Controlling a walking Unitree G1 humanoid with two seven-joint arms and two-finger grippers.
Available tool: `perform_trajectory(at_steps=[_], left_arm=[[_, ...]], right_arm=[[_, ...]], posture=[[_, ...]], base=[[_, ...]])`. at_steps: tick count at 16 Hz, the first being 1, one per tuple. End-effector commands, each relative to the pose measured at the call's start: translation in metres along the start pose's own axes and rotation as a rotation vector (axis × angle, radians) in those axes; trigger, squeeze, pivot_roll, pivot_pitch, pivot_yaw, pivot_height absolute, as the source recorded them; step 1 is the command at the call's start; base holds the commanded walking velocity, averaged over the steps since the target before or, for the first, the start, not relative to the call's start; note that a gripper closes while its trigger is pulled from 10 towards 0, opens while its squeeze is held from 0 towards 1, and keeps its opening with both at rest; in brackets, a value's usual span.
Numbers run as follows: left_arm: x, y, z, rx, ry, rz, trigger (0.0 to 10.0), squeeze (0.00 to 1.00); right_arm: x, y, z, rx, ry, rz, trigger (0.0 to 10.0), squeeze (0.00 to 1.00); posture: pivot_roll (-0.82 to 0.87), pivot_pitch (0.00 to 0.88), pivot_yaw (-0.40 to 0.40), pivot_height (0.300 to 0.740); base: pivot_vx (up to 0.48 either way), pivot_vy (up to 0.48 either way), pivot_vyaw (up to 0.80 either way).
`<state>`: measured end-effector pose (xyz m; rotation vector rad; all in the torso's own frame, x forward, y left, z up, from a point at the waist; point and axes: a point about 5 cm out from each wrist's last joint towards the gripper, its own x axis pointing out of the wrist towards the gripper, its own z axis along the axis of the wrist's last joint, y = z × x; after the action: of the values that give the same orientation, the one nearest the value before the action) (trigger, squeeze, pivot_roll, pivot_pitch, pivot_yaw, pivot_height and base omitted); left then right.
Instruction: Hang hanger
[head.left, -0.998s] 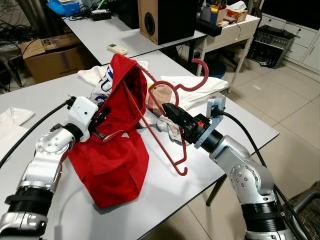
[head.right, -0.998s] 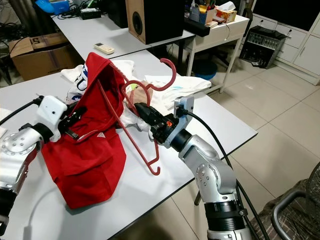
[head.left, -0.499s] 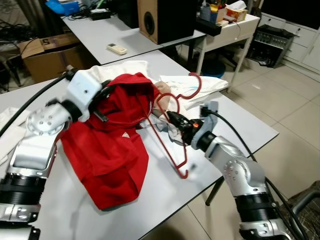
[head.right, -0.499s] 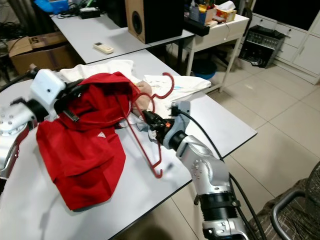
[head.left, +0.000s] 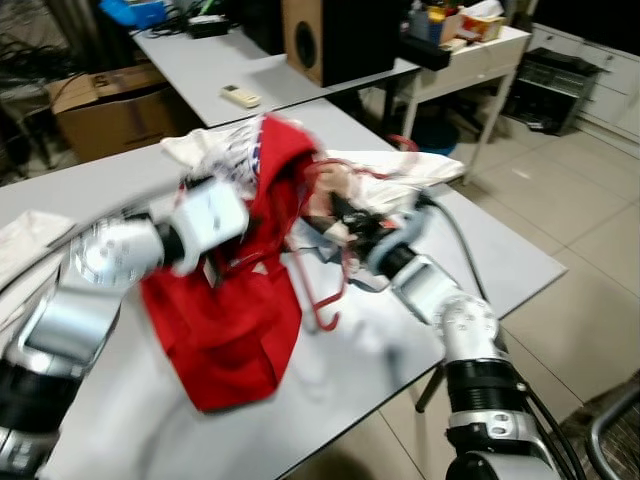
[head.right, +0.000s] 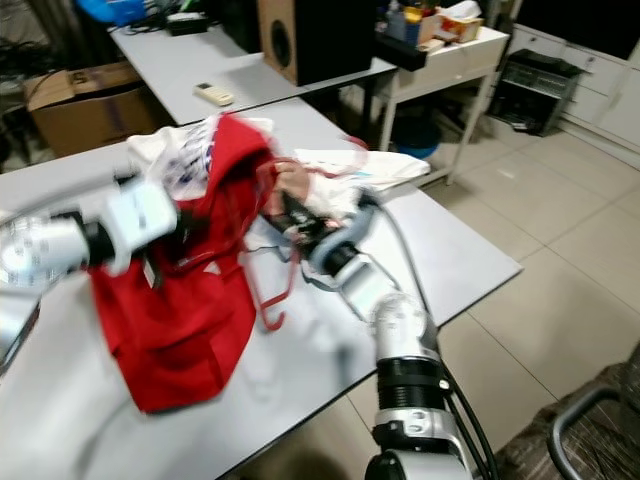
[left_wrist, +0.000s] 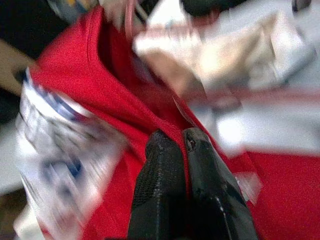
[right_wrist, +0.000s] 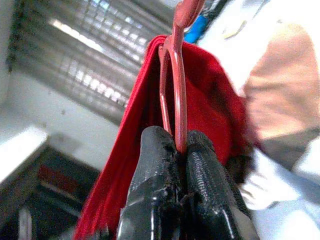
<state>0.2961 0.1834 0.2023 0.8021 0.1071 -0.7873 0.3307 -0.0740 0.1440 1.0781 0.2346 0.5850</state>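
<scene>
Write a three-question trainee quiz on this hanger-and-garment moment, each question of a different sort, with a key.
1. True or false: the right gripper is shut on the red hanger.
2. Multiple choice: what does the left gripper pinch? A) the white remote B) the red garment C) the cardboard box
3. Fill in: the red garment's lower part rests on the white ____.

Key: 1 true; 2 B; 3 table.
</scene>
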Motion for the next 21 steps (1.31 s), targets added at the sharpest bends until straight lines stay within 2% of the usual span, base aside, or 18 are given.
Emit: perform_trajectory(at_steps=[1, 2, 3, 4, 5, 6, 8, 10, 13, 14, 15, 16, 18, 20, 21], left_arm=[[-0.002, -0.002, 0.006, 0.024, -0.004, -0.029, 3.0, 0.00], [-0.005, -0.007, 0.008, -0.021, -0.015, -0.072, 3.7, 0.00], [-0.008, -0.012, 0.011, -0.070, -0.023, -0.123, 4.2, 0.00], [-0.009, -0.016, 0.013, -0.099, -0.031, -0.158, 4.5, 0.00], [-0.009, -0.023, 0.014, -0.140, -0.042, -0.207, 4.6, 0.00], [-0.008, -0.027, 0.015, -0.166, -0.050, -0.232, 4.7, 0.00], [-0.001, -0.046, 0.015, -0.226, -0.066, -0.306, 4.9, 0.00], [0.005, -0.052, 0.018, -0.269, -0.083, -0.311, 4.8, 0.00], [0.012, -0.051, 0.020, -0.332, -0.105, -0.262, 4.8, 0.00], [0.014, -0.051, 0.024, -0.402, -0.143, -0.272, 4.5, 0.00], [0.015, -0.055, 0.032, -0.478, -0.197, -0.313, 4.4, 0.00], [0.015, -0.057, 0.034, -0.497, -0.211, -0.328, 4.4, 0.00], [0.018, -0.073, 0.043, -0.594, -0.260, -0.445, 4.0, 0.00], [0.020, -0.079, 0.047, -0.649, -0.268, -0.475, 3.5, 0.00], [0.020, -0.081, 0.050, -0.684, -0.279, -0.497, 3.6, 0.00]], right_arm=[[0.017, 0.025, -0.003, 0.084, -0.048, 0.089, 10.0, 0.00], [0.023, 0.023, -0.007, 0.106, -0.063, 0.068, 10.0, 0.00], [0.029, 0.019, -0.012, 0.113, -0.076, 0.019, 10.0, 0.00], [0.032, 0.017, -0.013, 0.159, -0.098, -0.014, 10.0, 0.00], [0.038, 0.019, -0.014, 0.227, -0.128, -0.024, 10.0, 0.00], [0.041, 0.021, -0.015, 0.248, -0.136, -0.024, 10.0, 0.00], [0.053, 0.034, -0.018, 0.306, -0.158, 0.000, 10.0, 0.00], [0.061, 0.043, -0.022, 0.357, -0.158, 0.024, 10.0, 0.00], [0.064, 0.050, -0.023, 0.363, -0.154, 0.061, 10.0, 0.00], [0.064, 0.052, -0.023, 0.336, -0.157, 0.078, 10.0, 0.00], [0.064, 0.053, -0.021, 0.338, -0.173, 0.093, 10.0, 0.00], [0.064, 0.054, -0.020, 0.347, -0.179, 0.098, 10.0, 0.00], [0.066, 0.055, -0.015, 0.365, -0.207, 0.112, 10.0, 0.00], [0.068, 0.055, -0.013, 0.375, -0.221, 0.112, 10.0, 0.00], [0.069, 0.054, -0.010, 0.409, -0.239, 0.106, 10.0, 0.00]], posture=[[0.06, 0.000, 0.049, 0.727], [0.07, 0.000, 0.048, 0.727], [0.07, 0.000, 0.048, 0.727], [0.07, 0.000, 0.047, 0.727], [0.08, 0.000, 0.048, 0.727], [0.08, 0.000, 0.048, 0.727], [0.08, 0.000, 0.052, 0.727], [0.08, 0.000, 0.058, 0.727], [0.08, 0.000, 0.059, 0.727], [0.07, 0.000, 0.059, 0.727], [0.07, 0.000, 0.057, 0.727], [0.07, 0.000, 0.055, 0.727], [0.07, 0.000, 0.051, 0.727], [0.07, 0.000, 0.051, 0.727], [0.07, 0.000, 0.048, 0.727]], base=[[0.000, 0.000, 0.00], [0.000, 0.000, 0.00], [0.000, 0.000, 0.00], [0.000, 0.000, 0.00], [0.000, 0.000, 0.00], [0.000, 0.000, 0.00], [0.000, 0.000, 0.00], [0.000, 0.000, 0.00], [0.000, 0.000, 0.00], [0.000, 0.000, 0.00], [0.000, 0.000, 0.00], [0.000, 0.000, 0.00], [0.000, 0.000, 0.00], [0.000, 0.000, 0.00], [0.000, 0.000, 0.00]])
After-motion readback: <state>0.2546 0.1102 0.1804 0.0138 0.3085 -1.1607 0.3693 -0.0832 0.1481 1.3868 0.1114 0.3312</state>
